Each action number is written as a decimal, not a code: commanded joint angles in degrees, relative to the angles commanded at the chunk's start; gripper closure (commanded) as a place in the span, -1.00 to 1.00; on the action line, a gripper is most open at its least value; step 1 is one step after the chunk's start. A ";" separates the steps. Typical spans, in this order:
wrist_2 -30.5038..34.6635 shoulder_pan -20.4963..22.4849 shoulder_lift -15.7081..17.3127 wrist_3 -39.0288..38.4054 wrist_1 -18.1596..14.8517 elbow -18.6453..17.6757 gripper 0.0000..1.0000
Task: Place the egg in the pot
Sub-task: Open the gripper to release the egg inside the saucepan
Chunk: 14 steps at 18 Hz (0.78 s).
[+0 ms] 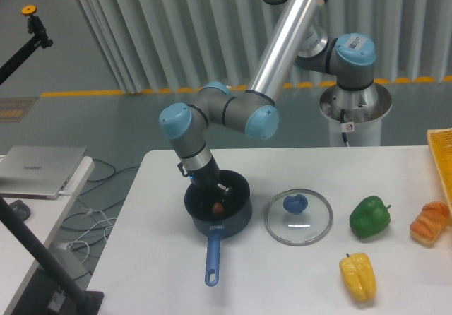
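The dark navy pot (240,212) stands on the white table at the left, its light-blue handle (212,258) pointing toward the front edge. My gripper (216,202) reaches down into the pot from the back left. The small brownish egg (217,207) sits at its fingertips, low inside the black interior. The dark fingers blend with the pot, but they appear shut on the egg. I cannot tell whether the egg touches the pot's bottom.
A glass lid (298,217) with a blue knob lies right of the pot. Further right are a green pepper (369,216), a yellow pepper (358,276) and an orange-tan ridged item (429,222). A yellow crate edge (442,156) is at far right.
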 joint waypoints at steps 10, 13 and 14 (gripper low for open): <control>0.09 0.00 -0.44 0.00 0.00 0.00 0.15; 0.00 0.00 -0.36 0.00 0.00 0.00 0.02; 0.00 0.00 -0.35 0.09 0.00 0.09 -0.02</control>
